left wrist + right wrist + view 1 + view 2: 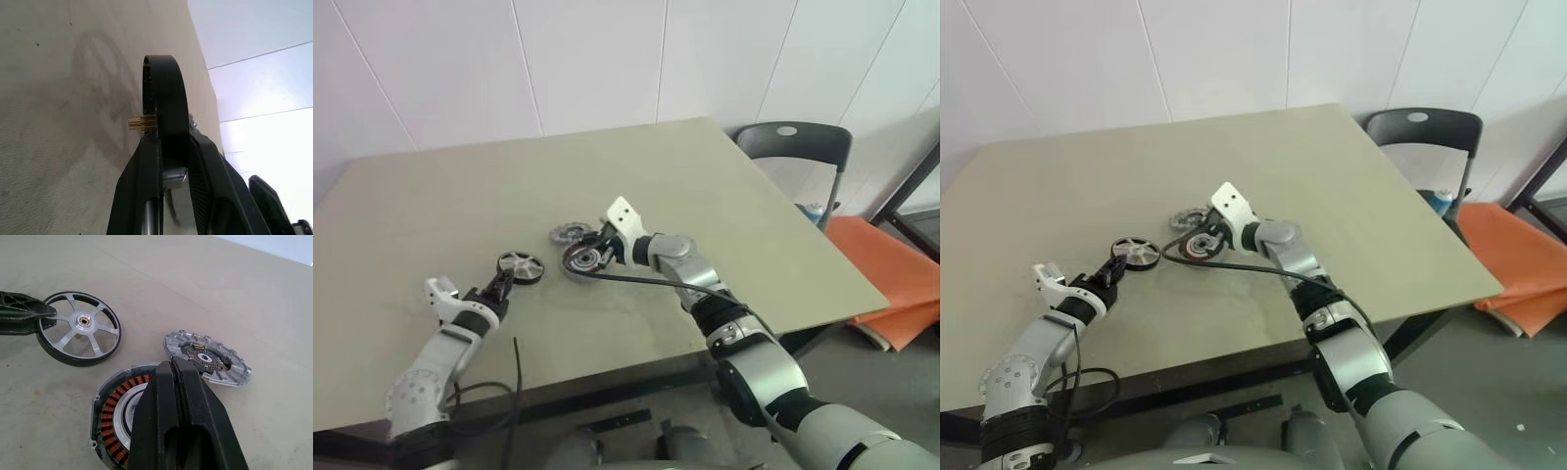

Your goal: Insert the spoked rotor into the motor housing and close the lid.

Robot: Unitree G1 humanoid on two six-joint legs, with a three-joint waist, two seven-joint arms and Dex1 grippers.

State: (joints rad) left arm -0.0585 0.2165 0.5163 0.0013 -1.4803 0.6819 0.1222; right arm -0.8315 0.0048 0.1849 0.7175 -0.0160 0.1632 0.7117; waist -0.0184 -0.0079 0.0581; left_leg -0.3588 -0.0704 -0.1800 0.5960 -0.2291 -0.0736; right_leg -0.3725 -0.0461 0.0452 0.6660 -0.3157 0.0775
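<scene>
Partly, the motor housing (117,416) is hiding behind the right hand (172,363), whose fingers are pressing together over its silver centre. Just at its 11 o'clock the lid (208,356) is lying flat on the desk (460,196). At the housing's 9 o'clock, the left hand (504,282) is pinching the spoked rotor (520,265) by its rim.

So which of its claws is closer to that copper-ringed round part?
The right. The right gripper rests closed on the motor housing; the left gripper is off to the side, clamped on the spoked rotor.
</scene>
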